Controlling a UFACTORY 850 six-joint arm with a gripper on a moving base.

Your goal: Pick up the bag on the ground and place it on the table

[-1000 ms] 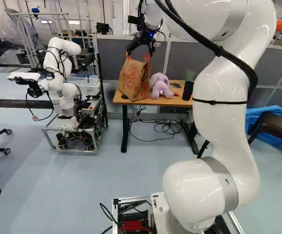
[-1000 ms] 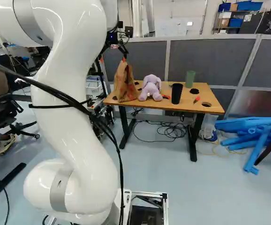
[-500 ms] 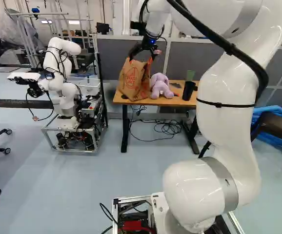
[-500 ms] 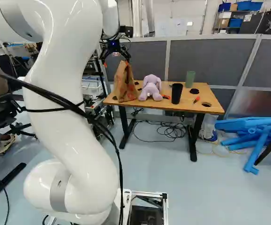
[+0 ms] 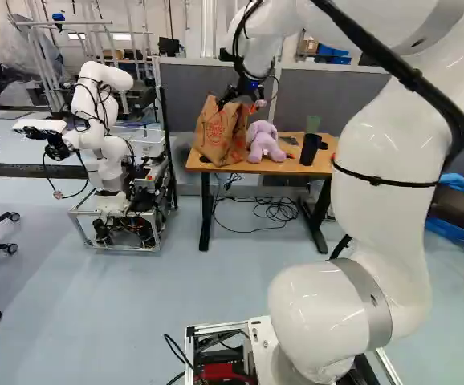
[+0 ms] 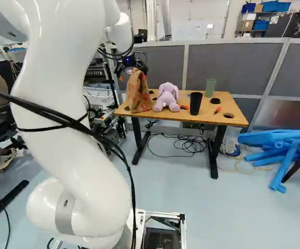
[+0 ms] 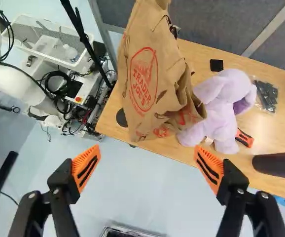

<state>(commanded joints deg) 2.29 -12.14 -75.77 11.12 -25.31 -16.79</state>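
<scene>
In the left base view my gripper (image 5: 242,100) is near the top of the brown paper bag (image 5: 220,132). The bag stands upright on the left end of the wooden table (image 6: 183,116), its top crumpled. Seen from the wrist, the gripper (image 7: 147,165) is wide open, with only floor showing between its orange pads. The bag (image 7: 150,91) lies ahead of the fingers, apart from them, and its base rests on the tabletop.
A lilac plush toy (image 7: 219,108) sits against the bag's side. On the table are a black cup (image 6: 195,104), a green cup (image 6: 210,87) and an orange-handled tool (image 7: 244,138). Another robot (image 5: 103,120) stands left of the table. Grey partitions (image 6: 233,67) rise behind.
My arm has drawn back towards the base, and the gripper has come down and away from the bag's top with its fingers apart. The bag stays in place on the table.
</scene>
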